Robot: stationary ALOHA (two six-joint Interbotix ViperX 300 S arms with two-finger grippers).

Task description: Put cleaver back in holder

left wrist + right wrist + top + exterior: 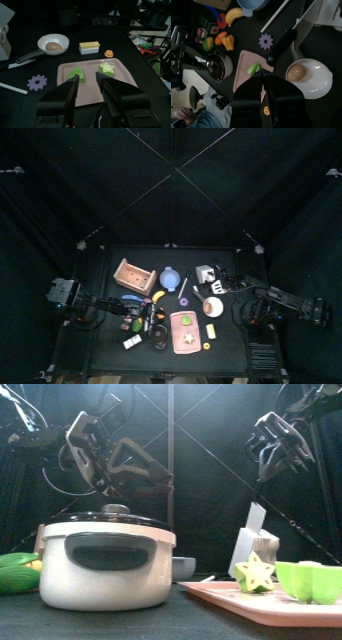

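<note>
Left wrist view: left end effector (85, 80) hangs spread wide over the pink board (127, 82), w/ nothing between the jaws. It's resting, well off from the job. Past it, the cleaver's black handle (27, 56) sticks up in the air above the light-grey holder (4, 44).

Right wrist view: right end effector (262, 75) has jaws pressed nearly together, on the cleaver's handle. Beyond its tips the handle runs away from the bowl and the pale blade goes on up to the holder. Can't tell whether the blade tip sits in a slot or only leans on the block.

Front view: the blade stands up white against the holder, behind the pink board's far end. Right end effector is high above it, on the handle. A big cooker pot blocks the rest.

Top view: holder is at approx 1 o'clock from the surface's middle. Right arm comes in from 3 o'clock, near it.

Doing it well, imo: the jaws need to stay shut on the handle, not the blade. Keep the pinch firm so it can't roll. Lift until the blade hangs plumb, line the edge up w/ the dark top face, then lower straight. Watch the bowl; it's close enough to get knocked.
</note>
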